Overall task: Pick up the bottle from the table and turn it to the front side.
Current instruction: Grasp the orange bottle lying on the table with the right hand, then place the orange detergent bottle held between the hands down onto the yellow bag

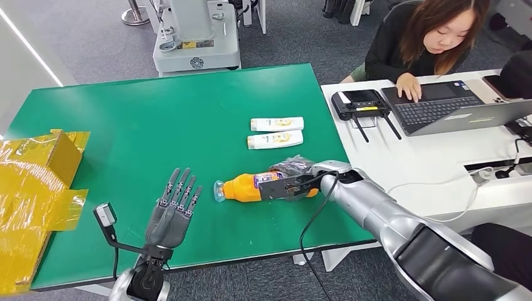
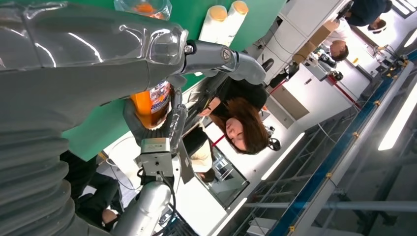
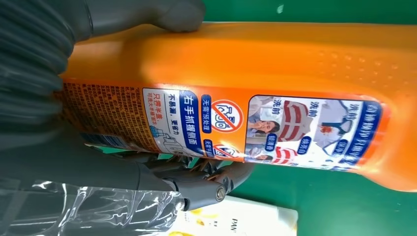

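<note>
Right hand (image 1: 290,185) clamped around the orange plastic bottle (image 1: 244,187) lying on the green table (image 1: 157,125); left hand (image 1: 170,216) empty, fingers extended apart; 2 white tubes (image 1: 276,132) nearby.

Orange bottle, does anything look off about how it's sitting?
The orange bottle lies on its side on the green table, its clear cap toward the left hand. The right hand grips its body, and the back label with small print faces the wrist camera.

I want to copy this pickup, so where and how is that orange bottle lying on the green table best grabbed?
Grip the orange bottle around its wide labelled body, coming from its base end as the right hand does: it lies flat, its narrow cap end pointing the other way.
</note>
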`<state>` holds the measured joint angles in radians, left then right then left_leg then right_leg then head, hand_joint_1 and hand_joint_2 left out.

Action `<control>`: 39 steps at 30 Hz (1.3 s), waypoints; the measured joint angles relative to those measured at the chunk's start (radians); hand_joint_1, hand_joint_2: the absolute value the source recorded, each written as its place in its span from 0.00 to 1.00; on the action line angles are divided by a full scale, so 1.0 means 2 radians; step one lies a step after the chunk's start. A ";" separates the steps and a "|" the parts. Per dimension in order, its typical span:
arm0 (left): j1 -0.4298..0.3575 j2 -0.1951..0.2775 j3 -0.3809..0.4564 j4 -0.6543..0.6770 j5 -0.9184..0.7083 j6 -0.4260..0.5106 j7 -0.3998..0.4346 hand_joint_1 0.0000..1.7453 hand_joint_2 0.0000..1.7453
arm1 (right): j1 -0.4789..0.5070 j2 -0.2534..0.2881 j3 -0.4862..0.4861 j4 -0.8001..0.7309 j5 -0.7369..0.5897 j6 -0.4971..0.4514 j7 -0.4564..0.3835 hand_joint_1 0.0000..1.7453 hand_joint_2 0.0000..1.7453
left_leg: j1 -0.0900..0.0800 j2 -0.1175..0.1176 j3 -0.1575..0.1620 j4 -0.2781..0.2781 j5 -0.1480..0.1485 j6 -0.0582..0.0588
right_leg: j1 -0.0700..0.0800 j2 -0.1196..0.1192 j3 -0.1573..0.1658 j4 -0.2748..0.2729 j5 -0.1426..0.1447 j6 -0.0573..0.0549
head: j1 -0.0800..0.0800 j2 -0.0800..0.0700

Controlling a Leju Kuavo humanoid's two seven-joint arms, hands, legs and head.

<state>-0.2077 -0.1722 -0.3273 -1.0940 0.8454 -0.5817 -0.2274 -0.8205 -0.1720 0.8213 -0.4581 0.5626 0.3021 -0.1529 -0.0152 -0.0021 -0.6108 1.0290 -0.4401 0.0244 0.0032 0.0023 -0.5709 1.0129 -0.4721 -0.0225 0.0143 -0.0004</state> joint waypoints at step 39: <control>-0.049 0.014 0.018 -0.064 -0.307 0.148 -0.096 0.00 1.00 | 0.300 0.034 -0.228 -0.405 -0.216 -0.239 -0.135 1.00 1.00 | 0.000 -0.003 -0.002 0.000 0.002 0.000 | 0.000 -0.003 -0.001 0.000 0.000 0.000 | 0.000 0.000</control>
<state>-0.3063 -0.1434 -0.2916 -1.2222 0.2304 -0.2848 -0.4196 -0.2209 -0.1031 0.3662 -1.2673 0.1313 -0.1763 -0.4221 -0.0147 -0.0086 -0.6157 1.0282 -0.4370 0.0250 0.0036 -0.0034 -0.5737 1.0127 -0.4716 -0.0217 0.0142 -0.0004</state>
